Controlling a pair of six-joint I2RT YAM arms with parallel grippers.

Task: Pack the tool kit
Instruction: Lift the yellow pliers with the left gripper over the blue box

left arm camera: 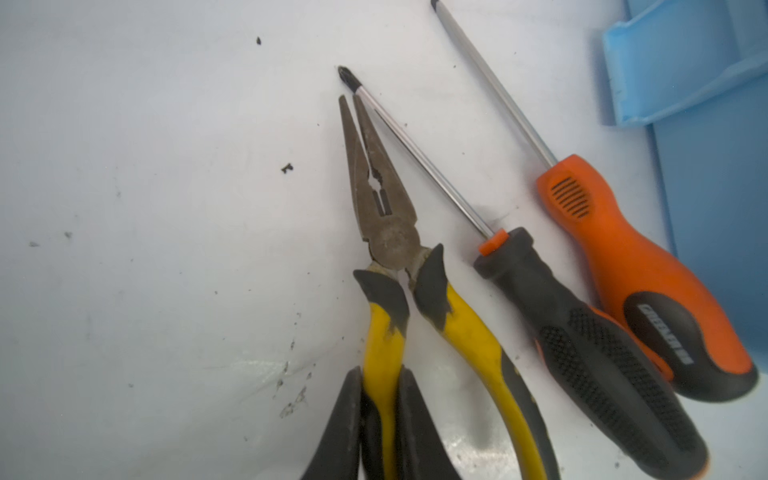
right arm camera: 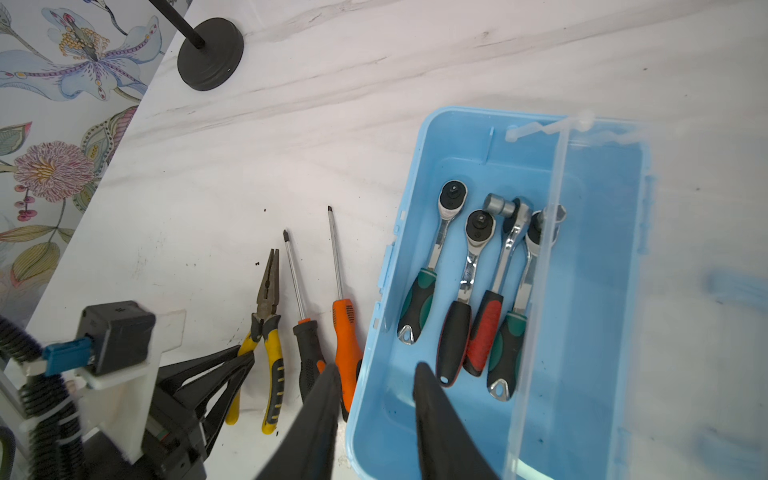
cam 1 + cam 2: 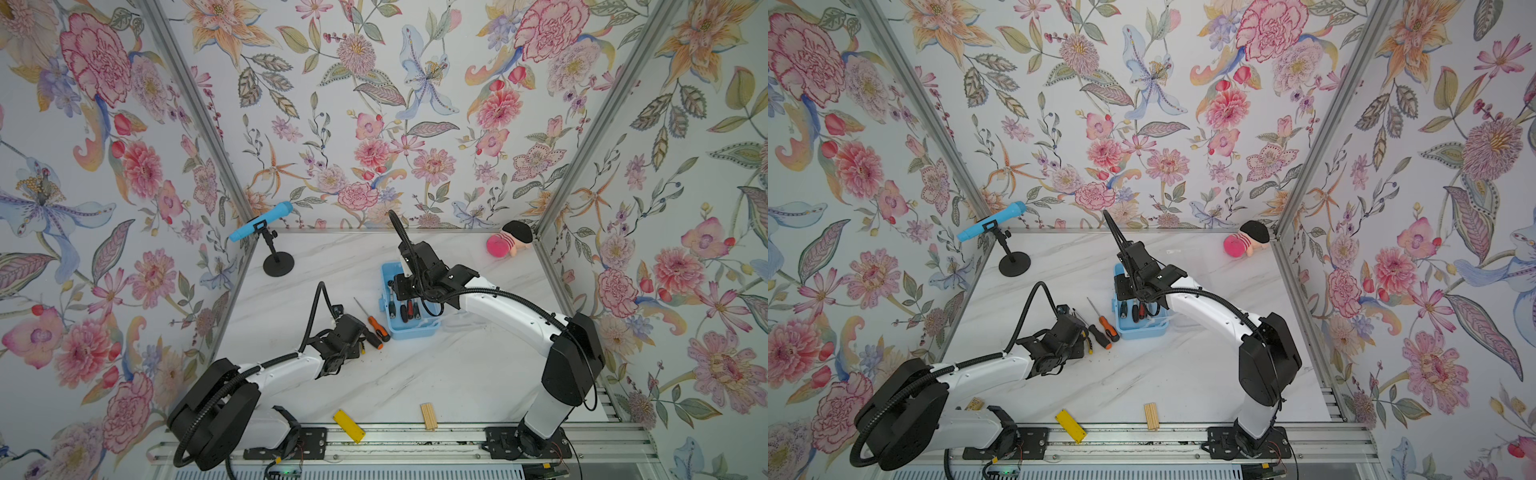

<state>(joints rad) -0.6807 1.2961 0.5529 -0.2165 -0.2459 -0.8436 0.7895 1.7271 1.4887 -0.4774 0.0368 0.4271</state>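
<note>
Right wrist view: four ratchets (image 2: 469,266) lie side by side inside the open light-blue tool box (image 2: 415,137), its clear lid (image 2: 615,332) raised, with the packing judged roughly half done. Three tools lie outside on the marble table (image 2: 374,83), just left of the box. An orange-handled screwdriver (image 2: 347,332) is nearest the box wall, a black-handled Phillips screwdriver (image 2: 309,345) lies beside it, and needle-nose pliers (image 2: 268,291) are farthest left. The left gripper (image 1: 380,386) is clamped on one yellow handle of the pliers (the other handle lies free), which appear to rest on the table. The right gripper (image 2: 377,365) hovers well above the box with its jaws partly spread and nothing pinched. Left to do, by the look of it: pliers, both screwdrivers, then the lid.
</note>
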